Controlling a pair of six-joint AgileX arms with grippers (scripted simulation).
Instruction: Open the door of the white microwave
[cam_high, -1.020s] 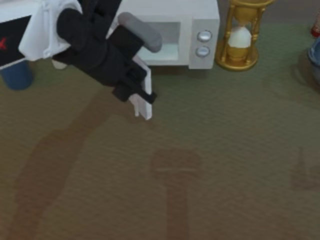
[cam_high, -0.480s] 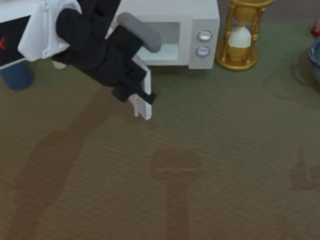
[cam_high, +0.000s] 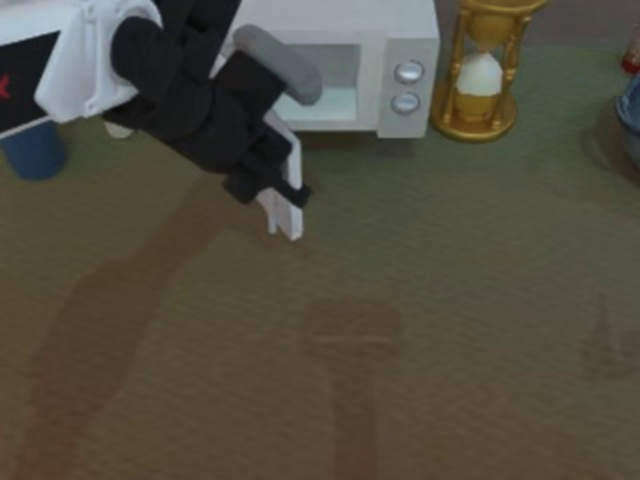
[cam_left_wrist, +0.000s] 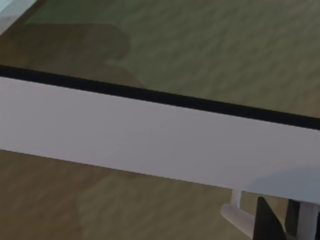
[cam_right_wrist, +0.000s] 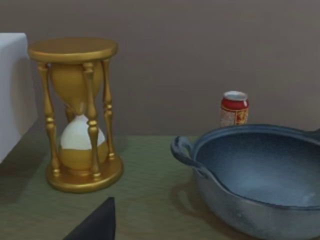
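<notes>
The white microwave (cam_high: 385, 45) sits at the top centre of the top view, and its door (cam_high: 288, 190) is swung wide open, sticking out toward the middle of the frame, pale cavity showing. The left gripper (cam_high: 270, 178) is right at the door's outer edge, clamped on it as far as I can see. A gold hourglass (cam_high: 484, 75) stands just right of the microwave. The right wrist view also shows a grey pan (cam_right_wrist: 260, 175) and a red can (cam_right_wrist: 234, 109); can't tell about the right gripper.

Worktop (cam_high: 450, 330): olive-green woven surface.
Back, centre: white microwave (cam_high: 385, 45), door (cam_high: 290, 190) swung open.
Beside its right: gold hourglass (cam_high: 482, 70).
Right edge: grey pan (cam_right_wrist: 260, 180); red can (cam_right_wrist: 234, 109) behind.
Left edge: blue cup (cam_high: 32, 150).
</notes>
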